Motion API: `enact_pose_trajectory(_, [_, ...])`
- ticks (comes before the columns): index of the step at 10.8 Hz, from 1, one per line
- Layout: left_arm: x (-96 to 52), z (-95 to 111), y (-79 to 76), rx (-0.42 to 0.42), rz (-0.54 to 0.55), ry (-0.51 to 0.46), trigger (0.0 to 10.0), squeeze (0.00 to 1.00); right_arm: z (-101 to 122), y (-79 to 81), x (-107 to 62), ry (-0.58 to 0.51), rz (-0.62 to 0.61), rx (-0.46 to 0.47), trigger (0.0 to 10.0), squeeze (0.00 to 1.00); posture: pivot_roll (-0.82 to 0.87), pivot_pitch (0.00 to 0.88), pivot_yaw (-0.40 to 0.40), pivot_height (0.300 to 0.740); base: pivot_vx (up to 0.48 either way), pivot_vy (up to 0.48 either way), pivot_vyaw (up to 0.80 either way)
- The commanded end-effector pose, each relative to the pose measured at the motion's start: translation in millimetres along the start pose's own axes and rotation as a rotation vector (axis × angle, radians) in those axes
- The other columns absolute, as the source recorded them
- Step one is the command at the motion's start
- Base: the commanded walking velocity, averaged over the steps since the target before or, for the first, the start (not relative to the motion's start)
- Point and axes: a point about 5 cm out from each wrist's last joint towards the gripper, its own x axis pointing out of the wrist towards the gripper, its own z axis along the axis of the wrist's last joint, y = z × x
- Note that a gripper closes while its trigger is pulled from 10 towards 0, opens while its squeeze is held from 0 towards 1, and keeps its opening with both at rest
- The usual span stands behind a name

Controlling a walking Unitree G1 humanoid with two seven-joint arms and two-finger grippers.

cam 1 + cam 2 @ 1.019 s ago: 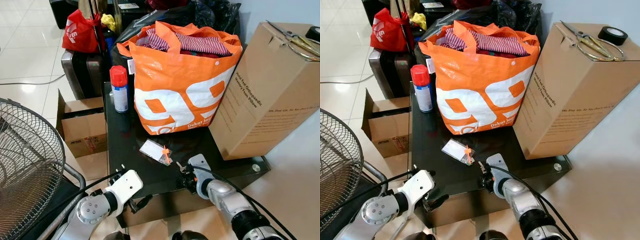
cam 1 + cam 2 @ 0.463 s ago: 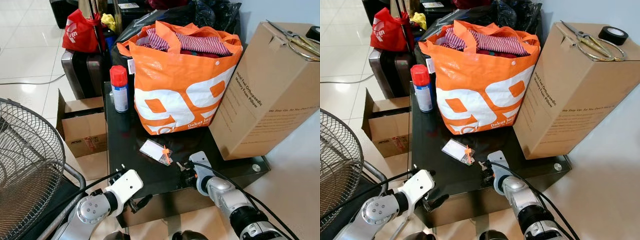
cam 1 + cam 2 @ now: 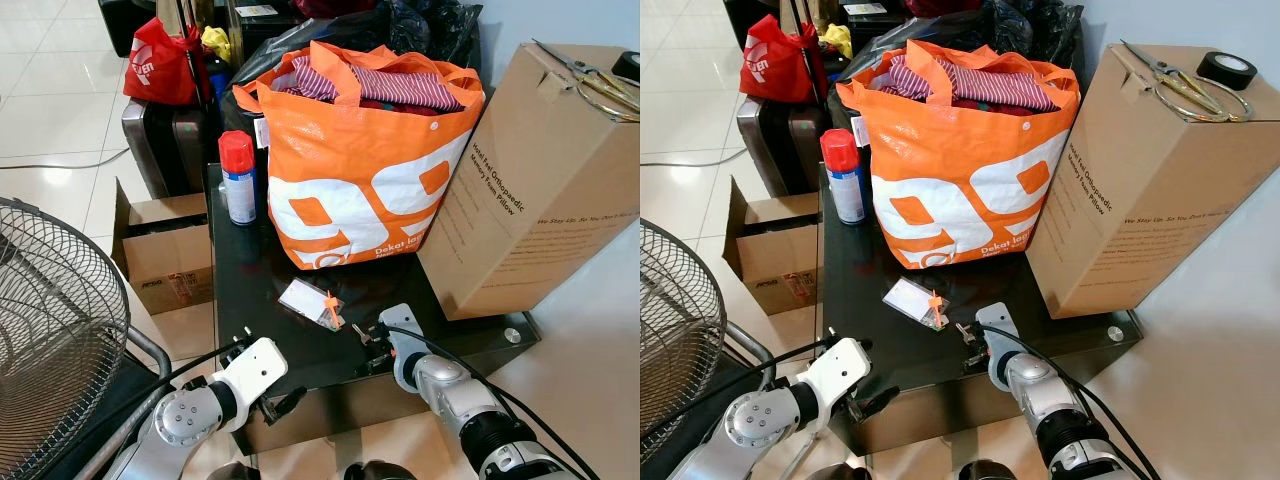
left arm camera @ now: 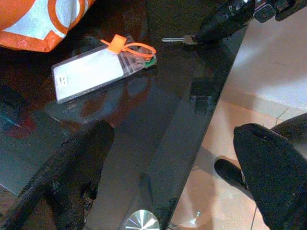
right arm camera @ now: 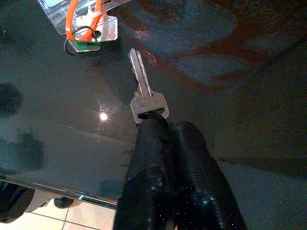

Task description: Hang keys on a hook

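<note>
Key (image 5: 145,95): lies flat on black glass table (image 3: 250,280), near front edge, just beside clear card holder (image 3: 310,300) w/ orange tie.
Right gripper (image 5: 160,125): fingers pressed together, tips pinched on key's head; key not lifted.
Left gripper (image 4: 168,187): fingers spread wide, nothing held, at table's front edge.
Behind: orange bag (image 3: 360,160), spray can (image 3: 238,178), cardboard box (image 3: 545,170).

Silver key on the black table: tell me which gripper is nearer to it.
Right. The right gripper has its closed fingertips at the silver key's head, seemingly pinching it. The left gripper is open, farther off at the table's near edge.
</note>
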Motion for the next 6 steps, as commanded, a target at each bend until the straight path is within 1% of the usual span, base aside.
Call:
enact_pose_trajectory(1, [1.6,3.8,-1.4,0.017,-0.003,-0.009,10.0,0.00,-0.1,-6.9,-2.1,0.000,-0.013,0.003,0.2,0.00,-0.09,0.073,-0.075,0.740,0.000,0.000,0.00])
enact_pose_trajectory(3, [3.9,5.3,0.0,0.021,0.001,-0.014,10.0,0.00,5.8,-12.9,-4.7,-0.026,-0.013,-0.004,0.4,0.00,-0.10,0.056,-0.069,0.740,0.000,0.000,0.00])
enact_pose_trajectory(5, [8.9,8.9,5.8,0.030,0.017,-0.026,10.0,0.00,15.0,-18.7,-8.1,-0.070,-0.015,-0.011,0.2,0.00,-0.09,0.033,-0.068,0.740,0.000,0.000,0.00])
enact_pose_trajectory(6, [10.1,11.1,9.4,0.035,0.032,-0.033,10.0,0.00,23.8,-20.9,-11.9,-0.119,-0.006,-0.021,0.0,0.00,-0.09,0.023,-0.068,0.740,0.000,0.000,0.00])
